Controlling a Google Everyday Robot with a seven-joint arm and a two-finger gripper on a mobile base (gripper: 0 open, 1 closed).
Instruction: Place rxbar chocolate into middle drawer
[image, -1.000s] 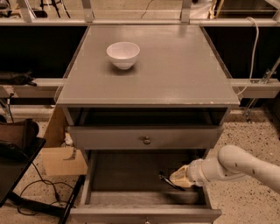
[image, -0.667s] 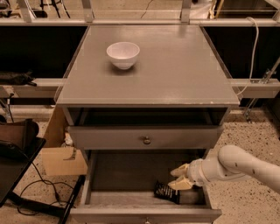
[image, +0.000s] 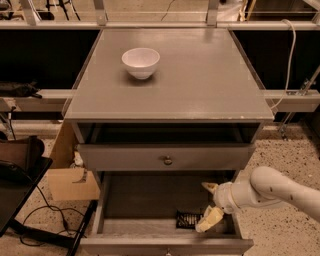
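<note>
**While the rxbar chocolate (image: 189, 219) lies flat in the middle drawer (image: 145, 200), the gripper (image: 210, 204) sits beside it with fingers apart**

As the camera looks down on the grey cabinet (image: 200, 80), the middle drawer stands pulled out and its dark floor is in plain sight. There is the rxbar chocolate, black wrapper, pale lettering, lying on that floor near the front wall and right of centre. Nothing is holding it!

The gripper is inside the drawer at the right side, on the end of the white arm (image: 280, 189) that reaches in from the right. Its two pale fingers (image: 209, 220) are spread, one up towards the back of the drawer, the other down near the front wall, and nothing sits between them. The lower finger lies just beside the bar's right end; whether it touches the wrapper, I cannot tell.

Above, the top drawer (image: 120, 157) with its small round knob (image: 167, 160) is out a little. A white bowl (image: 141, 62) stands upright on the cabinet top, towards the back left. A cardboard box (image: 70, 182) rests on the floor to the cabinet's left.
</note>
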